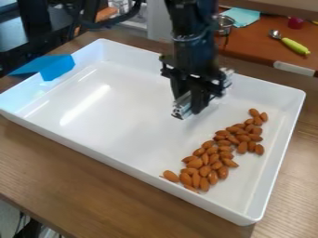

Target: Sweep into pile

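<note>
The black gripper hangs over the white tray, a little right of the tray's middle, shut on a silver metal bar. One end of the bar points toward the camera and its other end sticks out behind the gripper, toward the tray's back right. Several brown almonds lie on the tray floor in a slanting band, from near the front wall up toward the right wall. They are in front and to the right of the bar, apart from it; a single almond is at the band's front left end.
Raised walls surround the tray, which stands on a brown wooden table. Blue tape hangs over its left rim. Behind, on an orange-brown surface, are a green-handled scoop, a metal cup and a light blue cloth.
</note>
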You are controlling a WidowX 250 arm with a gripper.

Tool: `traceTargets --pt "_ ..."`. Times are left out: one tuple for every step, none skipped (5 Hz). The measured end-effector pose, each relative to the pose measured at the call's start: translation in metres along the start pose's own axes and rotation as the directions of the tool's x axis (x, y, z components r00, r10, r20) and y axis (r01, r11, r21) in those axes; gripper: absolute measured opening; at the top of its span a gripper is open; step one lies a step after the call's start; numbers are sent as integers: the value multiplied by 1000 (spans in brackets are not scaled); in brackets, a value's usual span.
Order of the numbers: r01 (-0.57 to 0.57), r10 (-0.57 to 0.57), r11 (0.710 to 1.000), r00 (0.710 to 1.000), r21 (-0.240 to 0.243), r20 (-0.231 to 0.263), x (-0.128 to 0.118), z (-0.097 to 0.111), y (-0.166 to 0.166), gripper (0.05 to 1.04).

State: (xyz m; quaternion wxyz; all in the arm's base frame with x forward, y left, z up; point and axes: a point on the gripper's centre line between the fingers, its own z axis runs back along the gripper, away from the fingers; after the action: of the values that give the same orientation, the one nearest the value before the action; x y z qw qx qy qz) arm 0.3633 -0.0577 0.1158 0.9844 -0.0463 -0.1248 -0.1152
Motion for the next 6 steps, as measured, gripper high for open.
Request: traceTargets --pt "34 -34 999 999 -17 40 -9 9 -9 380" --pt "-11 6 999 995 44 101 -14 23 26 380" --pt "-86 69 984 991 157 115 -32 21 75 380" --pt "-129 122 980 991 153 55 -59 24 116 380" --pt "-149 160 978 985 149 -67 -90 8 157 380" --pt "-104 134 981 975 166 -178 -109 5 202 439"
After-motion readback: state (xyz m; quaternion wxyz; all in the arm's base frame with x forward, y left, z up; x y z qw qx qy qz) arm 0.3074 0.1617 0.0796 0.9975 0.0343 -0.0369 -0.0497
